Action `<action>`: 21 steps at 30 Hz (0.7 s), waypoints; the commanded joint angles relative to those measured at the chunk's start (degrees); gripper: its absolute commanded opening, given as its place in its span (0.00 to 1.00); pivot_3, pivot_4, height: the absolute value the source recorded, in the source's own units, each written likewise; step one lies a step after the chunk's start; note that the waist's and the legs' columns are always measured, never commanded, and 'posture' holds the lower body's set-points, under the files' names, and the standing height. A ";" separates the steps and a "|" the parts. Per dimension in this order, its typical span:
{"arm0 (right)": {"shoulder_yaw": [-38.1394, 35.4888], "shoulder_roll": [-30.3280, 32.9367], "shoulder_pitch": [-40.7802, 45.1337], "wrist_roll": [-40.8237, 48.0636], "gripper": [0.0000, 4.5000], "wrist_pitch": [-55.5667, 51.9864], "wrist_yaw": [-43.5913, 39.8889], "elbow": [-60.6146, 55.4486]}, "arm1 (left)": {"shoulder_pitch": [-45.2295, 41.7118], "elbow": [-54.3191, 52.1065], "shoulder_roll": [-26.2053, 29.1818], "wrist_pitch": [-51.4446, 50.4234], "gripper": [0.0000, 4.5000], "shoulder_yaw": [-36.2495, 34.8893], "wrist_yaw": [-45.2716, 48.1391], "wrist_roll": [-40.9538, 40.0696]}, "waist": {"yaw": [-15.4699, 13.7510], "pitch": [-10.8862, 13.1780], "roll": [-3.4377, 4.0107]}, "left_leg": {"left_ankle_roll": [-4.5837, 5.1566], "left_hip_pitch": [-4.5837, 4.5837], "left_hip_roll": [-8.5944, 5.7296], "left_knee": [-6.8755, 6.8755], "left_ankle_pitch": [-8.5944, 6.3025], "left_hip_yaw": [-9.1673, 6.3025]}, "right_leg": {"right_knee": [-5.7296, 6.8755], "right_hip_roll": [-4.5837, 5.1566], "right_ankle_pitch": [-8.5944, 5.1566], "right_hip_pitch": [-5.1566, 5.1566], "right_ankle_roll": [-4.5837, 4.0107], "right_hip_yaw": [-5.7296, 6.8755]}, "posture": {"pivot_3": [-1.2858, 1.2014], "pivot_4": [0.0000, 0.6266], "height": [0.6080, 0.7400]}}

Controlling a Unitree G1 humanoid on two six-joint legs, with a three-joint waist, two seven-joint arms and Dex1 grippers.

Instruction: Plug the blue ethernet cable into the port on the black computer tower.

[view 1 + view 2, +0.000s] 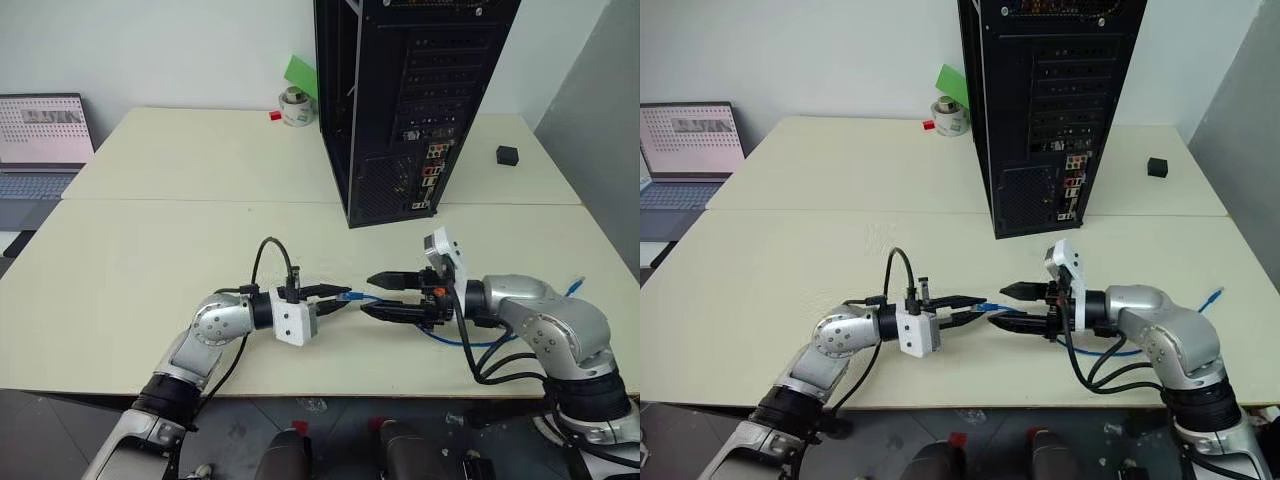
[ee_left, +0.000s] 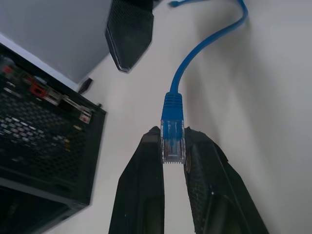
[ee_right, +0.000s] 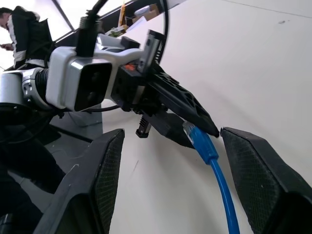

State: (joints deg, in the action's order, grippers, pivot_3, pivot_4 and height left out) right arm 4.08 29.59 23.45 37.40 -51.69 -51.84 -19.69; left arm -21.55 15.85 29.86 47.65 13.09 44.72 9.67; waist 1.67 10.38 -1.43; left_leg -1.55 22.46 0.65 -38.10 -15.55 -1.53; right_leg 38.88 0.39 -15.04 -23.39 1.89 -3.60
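Beige table [image 1: 150, 250], laptop [image 1: 40, 140], tape roll [image 1: 296, 107], small black cube [image 1: 508, 154]

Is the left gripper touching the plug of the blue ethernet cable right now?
Touching. The left wrist view shows the left gripper with both fingers pressed against the clear plug of the blue ethernet cable, pinching it.
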 commanded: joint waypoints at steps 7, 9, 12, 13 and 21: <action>1.10 -3.10 1.20 0.90 0.74 0.23 2.53 1.37 | -2.46 3.93 1.20 12.76 0.07 -0.24 -8.87 6.59 | 0.04 0.00 0.00 | 0.00 0.00 0.01 0.00 0.00 -0.01 | 0.02 -0.01 0.00 -0.01 0.00 0.03 | 0.52 0.24 1.00; 1.54 -3.27 1.30 0.62 0.74 0.48 2.37 1.72 | -2.94 4.51 1.38 13.49 0.07 -0.12 -9.84 7.23 | 0.04 0.00 0.00 | 0.00 0.01 0.00 0.00 0.00 0.00 | 0.02 -0.01 0.00 -0.01 0.00 0.04 | 0.52 0.24 1.00; 1.91 -3.35 1.41 0.49 0.74 0.78 2.17 2.22 | -3.40 5.08 1.64 14.01 0.07 0.13 -10.93 7.90 | 0.04 0.00 0.00 | 0.00 0.01 0.00 0.00 0.00 -0.01 | 0.02 -0.01 0.00 -0.01 0.01 0.05 | 0.52 0.24 1.00; 2.01 -3.40 1.45 0.43 0.74 0.85 2.11 2.40 | -3.50 5.23 1.70 14.12 0.07 0.17 -11.27 8.07 | 0.04 0.00 0.00 | 0.00 0.01 0.00 0.00 0.00 -0.02 | 0.02 -0.01 0.00 -0.01 0.01 0.05 | 0.52 0.24 1.00; 2.07 -4.26 1.91 0.27 0.52 1.12 2.74 3.45 | -3.58 5.23 2.30 14.23 0.07 0.72 -12.98 8.97 | 0.08 0.00 0.00 | 0.00 0.01 0.01 0.00 0.00 -0.02 | 0.02 -0.02 0.00 -0.01 0.01 0.06 | 0.52 0.24 1.00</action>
State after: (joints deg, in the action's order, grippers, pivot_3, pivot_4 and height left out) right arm 6.39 25.59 23.81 37.24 -51.57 -49.38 -15.29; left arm -24.32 21.82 31.41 61.08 13.32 32.99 18.57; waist 1.75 10.38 -1.43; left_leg -1.54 22.47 0.66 -38.09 -15.55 -1.56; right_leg 38.91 0.38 -15.04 -23.40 1.90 -3.53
